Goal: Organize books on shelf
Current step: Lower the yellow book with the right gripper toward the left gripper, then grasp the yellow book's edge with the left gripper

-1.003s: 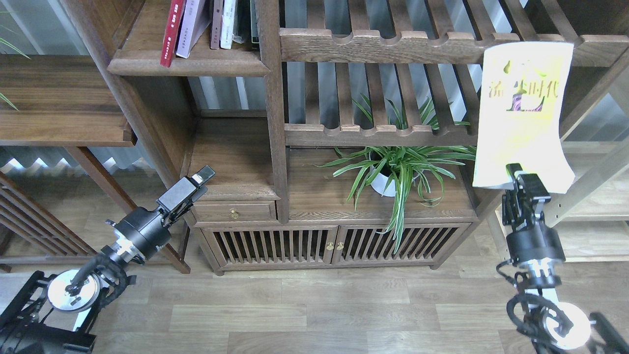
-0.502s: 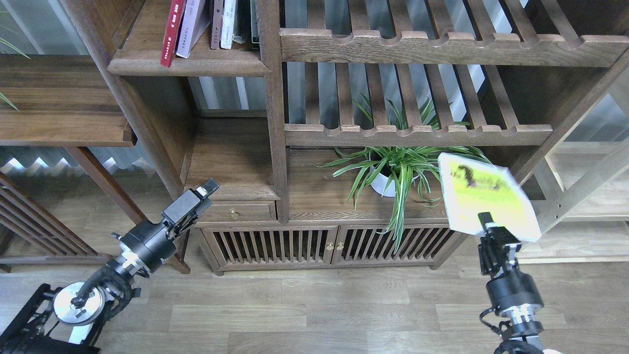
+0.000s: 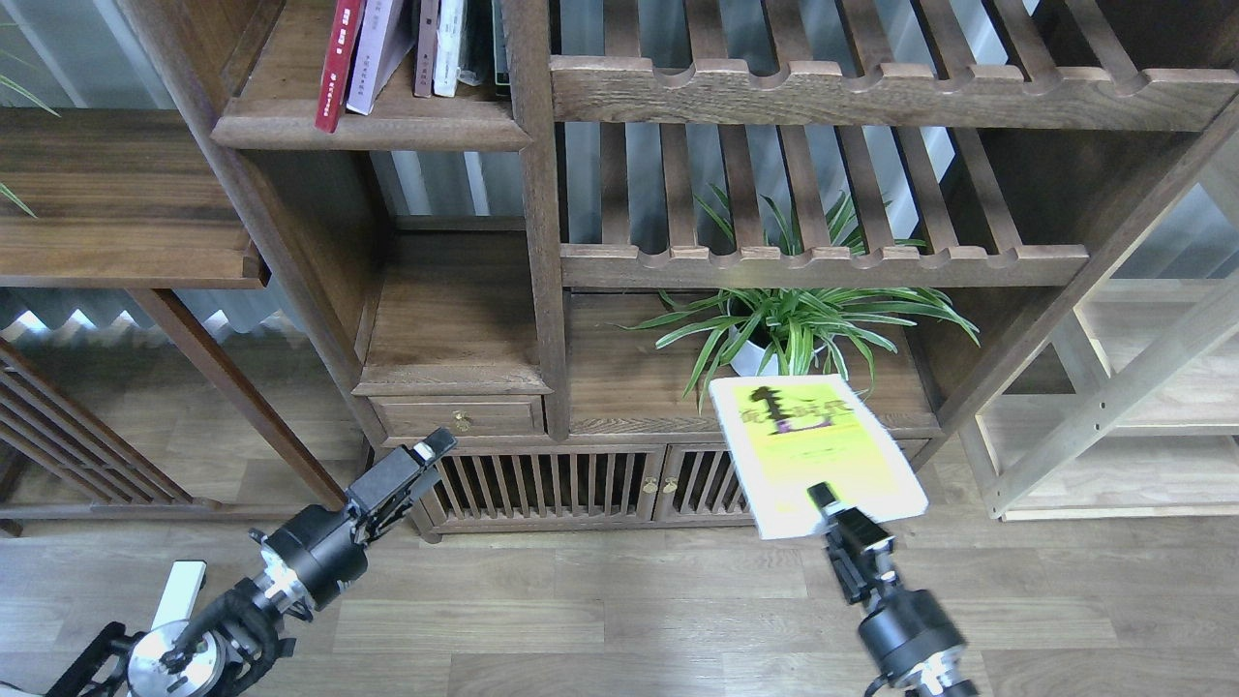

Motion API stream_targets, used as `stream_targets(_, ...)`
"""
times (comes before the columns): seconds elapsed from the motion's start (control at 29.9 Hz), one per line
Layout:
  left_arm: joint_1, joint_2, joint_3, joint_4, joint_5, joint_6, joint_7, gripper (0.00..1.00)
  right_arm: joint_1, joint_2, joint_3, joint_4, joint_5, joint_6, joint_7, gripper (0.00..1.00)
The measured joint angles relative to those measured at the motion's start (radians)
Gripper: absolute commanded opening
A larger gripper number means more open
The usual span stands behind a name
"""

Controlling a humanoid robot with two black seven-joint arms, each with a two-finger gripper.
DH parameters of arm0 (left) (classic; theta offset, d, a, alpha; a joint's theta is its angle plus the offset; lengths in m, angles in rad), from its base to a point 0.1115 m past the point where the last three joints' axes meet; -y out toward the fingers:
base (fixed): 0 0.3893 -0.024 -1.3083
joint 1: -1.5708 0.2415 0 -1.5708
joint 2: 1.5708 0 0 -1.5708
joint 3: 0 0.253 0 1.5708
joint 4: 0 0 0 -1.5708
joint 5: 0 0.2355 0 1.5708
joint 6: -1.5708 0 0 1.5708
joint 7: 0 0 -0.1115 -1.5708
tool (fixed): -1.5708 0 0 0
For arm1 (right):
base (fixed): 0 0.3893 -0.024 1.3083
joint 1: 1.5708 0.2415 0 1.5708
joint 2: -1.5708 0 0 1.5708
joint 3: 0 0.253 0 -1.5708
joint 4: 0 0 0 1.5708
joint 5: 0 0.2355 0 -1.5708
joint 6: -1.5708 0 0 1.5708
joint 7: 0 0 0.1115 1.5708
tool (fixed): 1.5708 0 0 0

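My right gripper (image 3: pixel 831 505) is shut on the near edge of the large yellow-green book (image 3: pixel 808 445). It holds the book tilted almost flat, cover up, in front of the low cabinet's doors. The solid dark-brown shelf (image 3: pixel 373 128) is at the top left. On it a red book (image 3: pixel 339 58) and a pale whitish book (image 3: pixel 376 53) lean to the right, next to thin brown, white and dark-spined books (image 3: pixel 447 48). My left gripper (image 3: pixel 433 452) is low at the left, empty, pointing up-right at the cabinet's corner; its fingers cannot be told apart.
A potted spider plant (image 3: pixel 784 334) stands on the cabinet top (image 3: pixel 629 387) just behind the held book. Slatted shelves with scalloped rails (image 3: pixel 823 261) are above it. A small drawer (image 3: pixel 460 416) is at the left, and a light wooden rack (image 3: pixel 1113 407) at the right.
My right gripper has carried the yellow-green book down and left from the upper right, tipping it from upright to nearly flat. My left arm has dropped lower and slightly right.
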Motion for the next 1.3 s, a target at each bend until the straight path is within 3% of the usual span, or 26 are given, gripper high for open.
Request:
stream_targets(0.4,0.003,0.004,0.149,-0.008,-0.261,0.000,0.000,0.98,0.116,0.033,-0.151,0.000,-0.039,0.000,-0.001,0.04)
stream_targets(1.2,-0.039,-0.002,0.150,0.025,-0.283,0.000,0.000,0.98,0.277,0.138,-0.357,0.004,-0.040,0.000,-0.003,0.04)
stream_targets(1.3,-0.045,-0.001,0.150,0.025,-0.283,0.001,0.000,0.93,0.279,0.143,-0.368,0.004,-0.042,0.000,-0.004,0.04)
